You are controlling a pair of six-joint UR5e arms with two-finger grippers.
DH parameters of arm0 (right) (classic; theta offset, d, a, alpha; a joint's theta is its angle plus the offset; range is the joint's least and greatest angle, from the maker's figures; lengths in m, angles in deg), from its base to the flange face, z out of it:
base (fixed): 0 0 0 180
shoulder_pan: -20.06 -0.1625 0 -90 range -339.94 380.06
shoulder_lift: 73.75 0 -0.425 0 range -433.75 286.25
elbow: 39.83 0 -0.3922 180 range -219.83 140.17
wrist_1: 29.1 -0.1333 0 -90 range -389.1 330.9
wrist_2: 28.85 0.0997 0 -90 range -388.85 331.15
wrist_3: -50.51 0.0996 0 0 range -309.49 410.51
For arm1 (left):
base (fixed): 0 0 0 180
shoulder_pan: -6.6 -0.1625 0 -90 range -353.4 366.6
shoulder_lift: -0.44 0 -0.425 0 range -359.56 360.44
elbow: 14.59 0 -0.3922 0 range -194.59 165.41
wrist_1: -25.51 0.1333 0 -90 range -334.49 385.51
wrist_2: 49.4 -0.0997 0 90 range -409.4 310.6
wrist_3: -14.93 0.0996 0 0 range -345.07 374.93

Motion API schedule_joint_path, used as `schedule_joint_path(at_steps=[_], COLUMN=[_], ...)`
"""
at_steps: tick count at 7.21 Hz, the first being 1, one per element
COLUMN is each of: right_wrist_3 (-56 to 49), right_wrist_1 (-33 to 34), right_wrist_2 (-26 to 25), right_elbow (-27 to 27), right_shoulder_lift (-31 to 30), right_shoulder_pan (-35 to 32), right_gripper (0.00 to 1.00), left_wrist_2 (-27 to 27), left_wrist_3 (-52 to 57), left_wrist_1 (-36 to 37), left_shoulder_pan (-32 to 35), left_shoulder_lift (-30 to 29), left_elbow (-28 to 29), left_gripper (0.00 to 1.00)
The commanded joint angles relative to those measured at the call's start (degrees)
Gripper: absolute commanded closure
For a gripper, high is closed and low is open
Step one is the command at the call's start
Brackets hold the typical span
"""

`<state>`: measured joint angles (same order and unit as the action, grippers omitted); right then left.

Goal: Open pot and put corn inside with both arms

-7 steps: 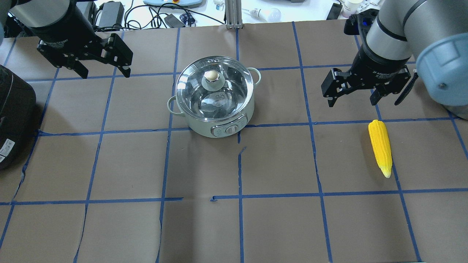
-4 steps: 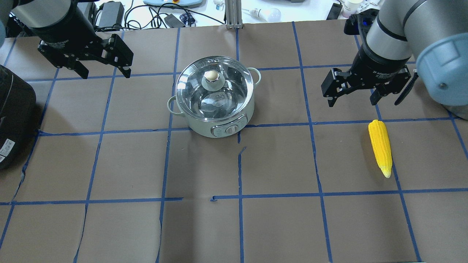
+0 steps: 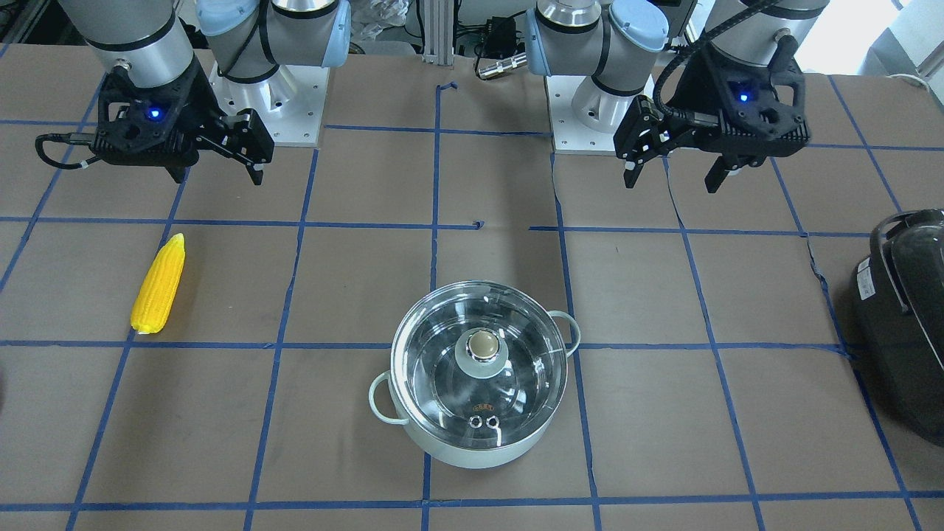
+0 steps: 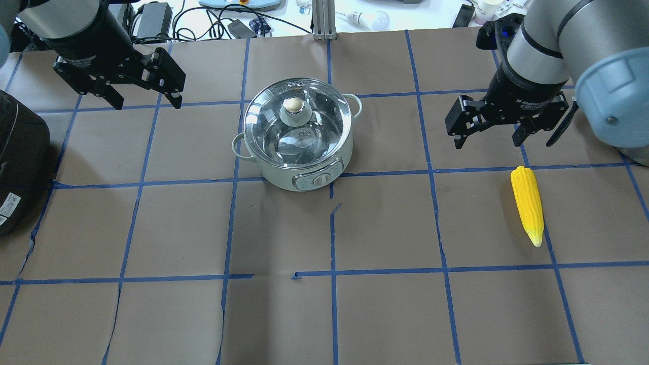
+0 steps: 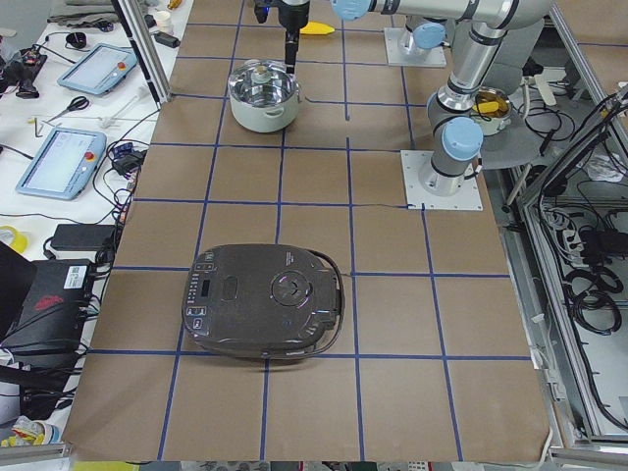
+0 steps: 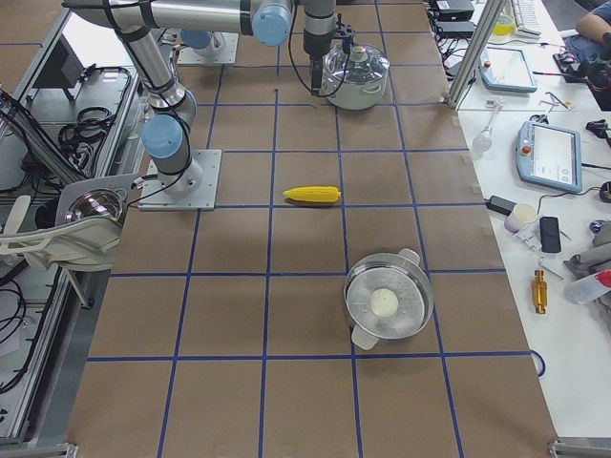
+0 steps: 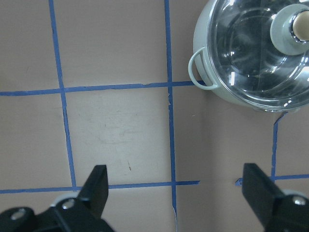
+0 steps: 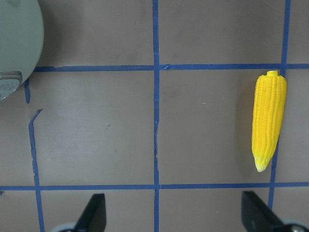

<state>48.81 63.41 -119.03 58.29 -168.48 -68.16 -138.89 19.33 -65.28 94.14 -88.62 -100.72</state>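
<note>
The mint-green pot point(image 4: 296, 152) stands mid-table with its glass lid point(image 4: 304, 132) on, beige knob point(image 4: 292, 105) up. It also shows in the front view point(image 3: 479, 450) and at the top right of the left wrist view point(image 7: 200, 43). The yellow corn point(image 4: 527, 205) lies flat on the right; it also shows in the front view point(image 3: 158, 284) and the right wrist view point(image 8: 269, 125). My left gripper point(image 4: 147, 104) hangs open and empty, left of the pot and apart from it. My right gripper point(image 4: 488, 143) hangs open and empty, just behind the corn.
A large black appliance point(image 4: 20, 162) sits at the table's left edge point(image 3: 903, 317). A steel pot with a white thing in it point(image 6: 387, 303) stands far to my right. Cables and tools lie beyond the table's far edge point(image 4: 203, 20).
The left gripper has not visibly moved. The pot, the corn and the right gripper have not visibly moved.
</note>
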Motion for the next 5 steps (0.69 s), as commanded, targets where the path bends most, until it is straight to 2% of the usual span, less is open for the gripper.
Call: schedule_joint_path(at_steps=[1, 4, 5], right_wrist_3=[0.03, 0.03, 0.03], right_wrist_1=[0.13, 0.04, 0.04], right_wrist_2=[0.0, 0.0, 0.0], right_elbow=[0.06, 0.14, 0.14], right_shoulder_lift=[-0.01, -0.01, -0.1], right_shoulder_pan=[0.07, -0.01, -0.02], right_gripper=[0.0, 0.0, 0.0], left_wrist_2=[-0.59, -0.6, -0.77], left_wrist_3=[0.34, -0.44, -1.66], left_wrist_1=[0.09, 0.69, 1.92], left_shoulder_pan=[0.0, 0.78, 3.92], left_shoulder_lift=[-0.06, -0.23, -2.59], left_elbow=[0.26, 1.75, 4.2], left_gripper=[0.0, 0.0, 0.0])
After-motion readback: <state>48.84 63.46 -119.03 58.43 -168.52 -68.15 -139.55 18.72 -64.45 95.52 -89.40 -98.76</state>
